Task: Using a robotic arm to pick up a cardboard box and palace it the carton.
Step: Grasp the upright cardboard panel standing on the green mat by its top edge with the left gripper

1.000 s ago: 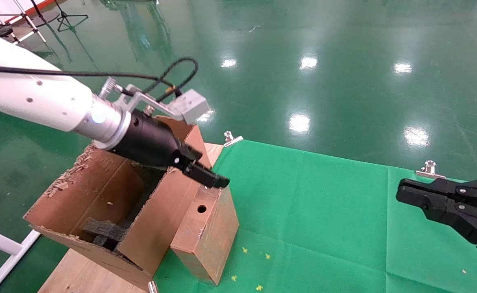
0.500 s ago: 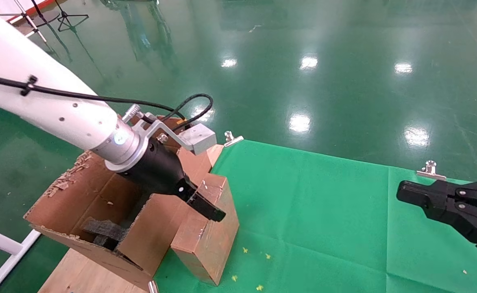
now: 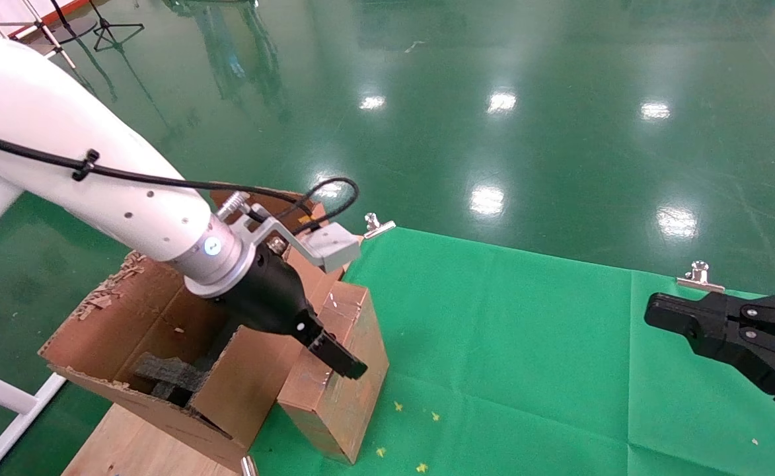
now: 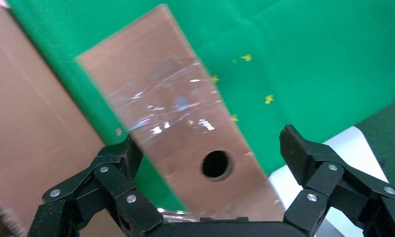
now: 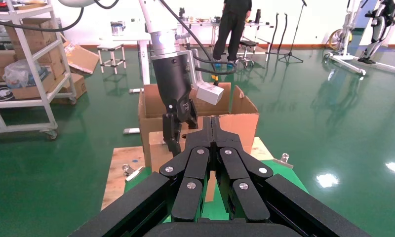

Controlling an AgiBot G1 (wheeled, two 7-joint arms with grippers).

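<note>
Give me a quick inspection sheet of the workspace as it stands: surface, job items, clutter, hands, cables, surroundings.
Surface: green cloth on a wooden table, held by metal clips.
Job's things: small cardboard box stands on the cloth against the carton, not yet inside; a round hole in its top face. Carton flaps are upright with black foam inside.
Clutter: small yellow specks on the cloth near the box.
Hands: left hand is open, fingers straddling the box's top, not closed on it. Right hand is shut, parked over the cloth's right side.
Cables: black cable runs along the left arm, looping at the wrist.
Surroundings: glossy green floor; shelving and a standing person beyond.
</note>
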